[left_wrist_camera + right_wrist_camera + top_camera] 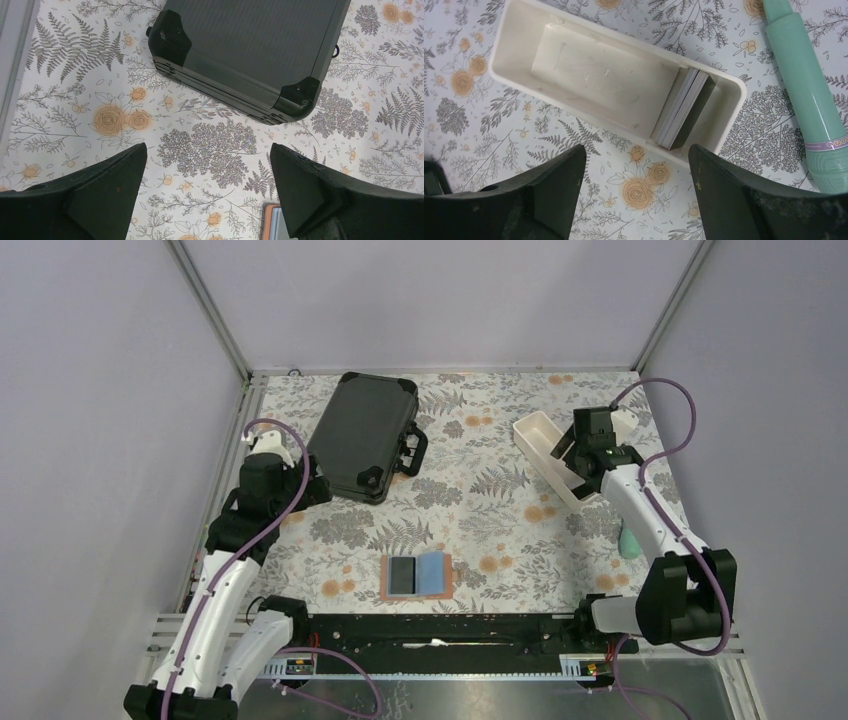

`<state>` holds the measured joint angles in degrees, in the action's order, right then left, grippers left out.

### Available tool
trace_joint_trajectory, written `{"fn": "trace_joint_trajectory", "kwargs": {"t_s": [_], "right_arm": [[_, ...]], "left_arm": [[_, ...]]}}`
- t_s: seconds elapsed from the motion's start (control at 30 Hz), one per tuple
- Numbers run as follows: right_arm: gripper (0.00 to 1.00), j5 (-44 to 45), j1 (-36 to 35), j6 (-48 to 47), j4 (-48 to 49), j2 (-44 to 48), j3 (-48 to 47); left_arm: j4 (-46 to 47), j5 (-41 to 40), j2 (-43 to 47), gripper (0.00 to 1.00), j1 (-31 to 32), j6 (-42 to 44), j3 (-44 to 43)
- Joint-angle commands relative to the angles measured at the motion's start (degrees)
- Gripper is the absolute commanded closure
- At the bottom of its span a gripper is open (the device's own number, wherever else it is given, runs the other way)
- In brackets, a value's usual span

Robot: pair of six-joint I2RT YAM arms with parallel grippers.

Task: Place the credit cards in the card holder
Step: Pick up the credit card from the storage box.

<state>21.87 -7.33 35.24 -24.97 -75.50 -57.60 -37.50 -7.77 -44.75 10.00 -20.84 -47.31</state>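
The card holder [434,573] lies open near the table's front middle, tan-edged with a pale blue inside. A black card [403,575] rests on its left half. Only its tan corner [270,223] shows in the left wrist view. Several more credit cards [684,110] stand on edge in a stack at one end of the white tray [519,40]. My right gripper [636,150] hovers open just beside the tray's long wall, with nothing between its fingers; in the top view the right gripper [583,462] is over the tray [535,430]. My left gripper [207,147] is open and empty over bare cloth.
A large black hard case [362,435] lies at the back left, its near corner [299,97] just ahead of my left fingers. A teal pen-like tool [809,95] lies beside the tray, near the table's right edge [628,540]. Walls enclose the table.
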Motion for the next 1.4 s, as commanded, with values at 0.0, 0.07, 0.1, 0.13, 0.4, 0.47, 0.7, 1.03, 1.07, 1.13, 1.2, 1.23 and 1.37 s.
{"fn": "trace_joint_trajectory", "kwargs": {"t_s": [0.0,0.07,0.1,0.13,0.4,0.47,0.7,1.03,1.07,1.13,1.2,1.23,1.37], "right_arm": [[0.2,3.9,1.1,3.7,1.2,-2.8,0.9],[0.22,3.9,1.4,4.2,1.6,-4.3,1.0],[0.23,3.7,1.7,4.5,2.0,-5.1,1.1],[0.24,3.5,2.0,4.7,2.5,-5.8,1.2],[0.27,4.5,3.6,6.5,3.2,-11.2,1.3],[0.26,4.2,4.2,6.7,3.7,-12.1,1.6],[0.27,2.5,5.5,6.9,5.8,-15.0,2.0],[0.33,2.7,6.4,6.3,6.5,-15.6,0.5],[0.33,2.7,6.4,6.3,6.5,-15.4,0.4],[0.34,2.7,6.6,6.3,6.5,-14.9,0.1],[0.34,2.8,6.6,6.1,6.7,-14.5,0.0],[0.35,2.8,6.6,6.1,7.0,-14.3,-0.1],[0.35,2.9,6.8,6.1,7.4,-13.8,-0.2]], "left_arm": [[2.5,-2.3,1.9,0.01,-0.3,2.0,-1.6],[2.3,-1.8,1.9,0.01,-0.3,2.0,-1.2],[2.3,-1.6,2.0,0.01,-0.3,2.0,-1.1],[2.3,-1.5,2.0,0.01,-0.3,2.0,-1.1],[2.3,-1.8,2.1,0.01,0.2,2.0,-1.2],[2.3,-1.7,2.0,0.01,0.2,2.0,-1.2],[2.3,-1.7,2.1,0.01,0.2,1.9,-1.1],[2.3,-1.5,2.2,0.01,0.2,1.9,-1.0],[2.3,-1.4,2.2,0.01,0.2,1.9,-1.0],[2.3,-1.4,2.3,0.01,0.2,1.9,-1.0],[2.3,-1.4,2.4,0.01,0.2,1.9,-1.0],[2.3,-1.4,2.4,0.01,0.2,1.9,-1.0],[2.3,-1.2,2.5,0.01,0.3,1.9,-1.0]]}}
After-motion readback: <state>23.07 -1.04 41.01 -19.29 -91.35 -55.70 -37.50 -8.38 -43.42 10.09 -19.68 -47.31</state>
